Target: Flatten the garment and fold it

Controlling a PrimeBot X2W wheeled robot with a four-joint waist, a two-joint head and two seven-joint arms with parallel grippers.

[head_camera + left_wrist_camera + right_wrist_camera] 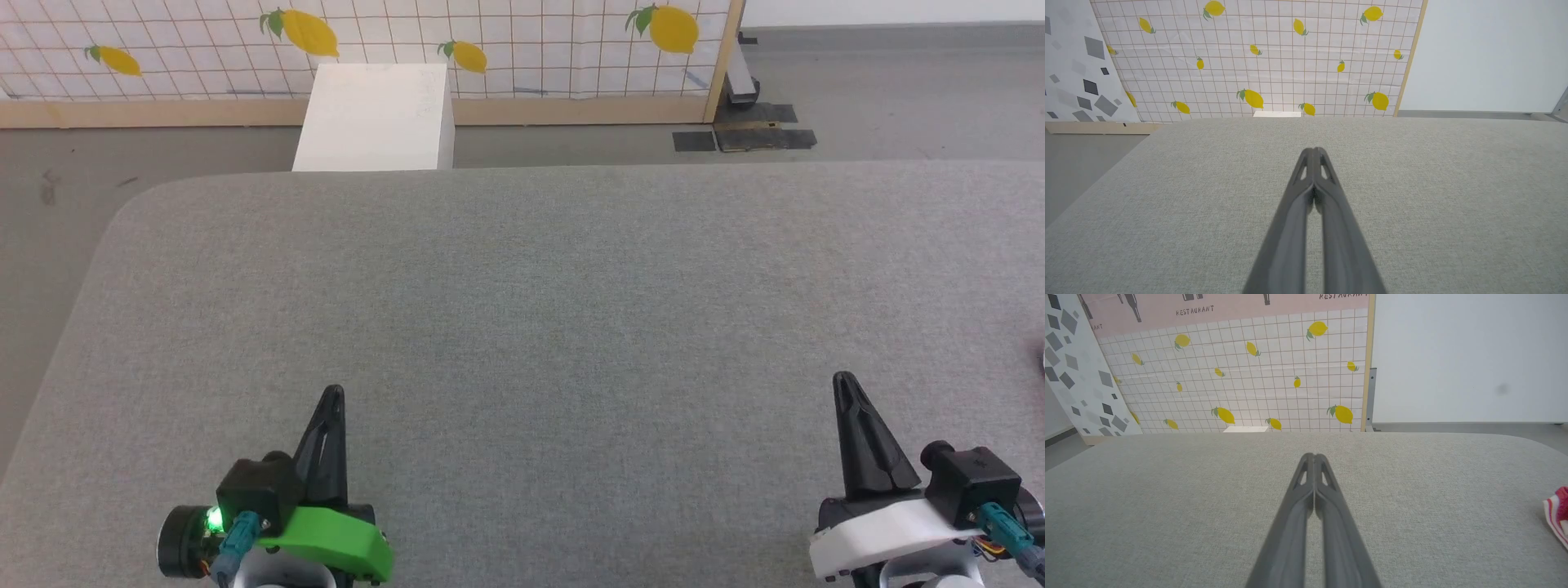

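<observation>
A small corner of the garment [1558,514], red with red-and-white striped trim, lies on the grey table at the right edge of the right wrist view; the rest of it is out of frame. My left gripper [331,395] hovers above the near left of the table, fingers pressed together with nothing between them [1314,152]. At the near right, my right gripper [842,382] is likewise shut and empty [1314,457], well to the left of the garment corner.
The grey fabric-covered table [522,310] spreads wide ahead, with a rounded far-left corner. Beyond its far edge stands a white box [375,118] against a lemon-print screen [408,49]. Grey floor lies to the left and behind.
</observation>
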